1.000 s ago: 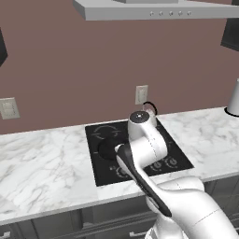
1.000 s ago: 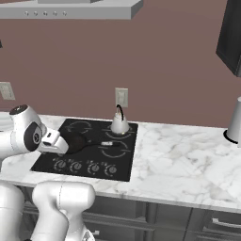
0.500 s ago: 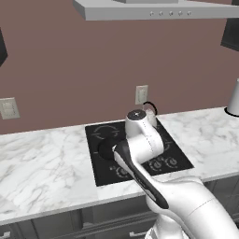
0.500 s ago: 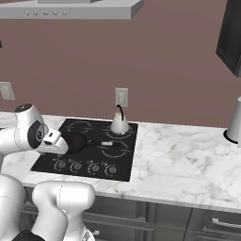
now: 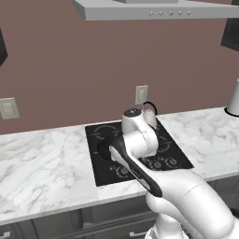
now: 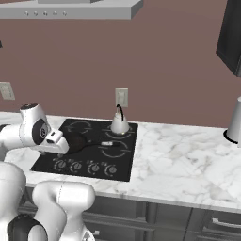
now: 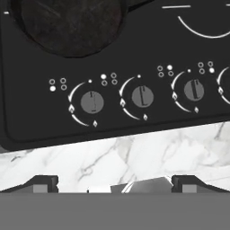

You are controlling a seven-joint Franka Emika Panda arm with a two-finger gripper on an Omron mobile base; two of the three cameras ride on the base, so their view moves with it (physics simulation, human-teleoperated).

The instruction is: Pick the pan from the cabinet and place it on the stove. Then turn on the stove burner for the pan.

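1. Fingers (image 7: 115,184): the two dark tips sit at the bottom of the hand view, spread wide with nothing between them, hovering over the marble bench (image 7: 134,157) just in front of the stove's front edge.
2. Control knobs: a row lies straight ahead of the fingers. The leftmost knob (image 7: 92,102) sits directly below the pan; the next knob (image 7: 143,96) is nearer the midline between the fingers.
3. Pan (image 7: 67,24): already on the stove (image 6: 47,162), on its front-left burner, beyond the knob row. In the right base view the pan's (image 6: 77,142) handle runs toward the stove's middle.
4. Judgement: placing looks done; the knob remains. The coming move likely needs a short advance and slight leftward shift to the leftmost knob.
5. Arm pose: the wrist (image 5: 135,140) is folded low over the stove's front, the hand pointing down.
6. Farthest: a small kettle (image 6: 119,124) at the stove's rear.
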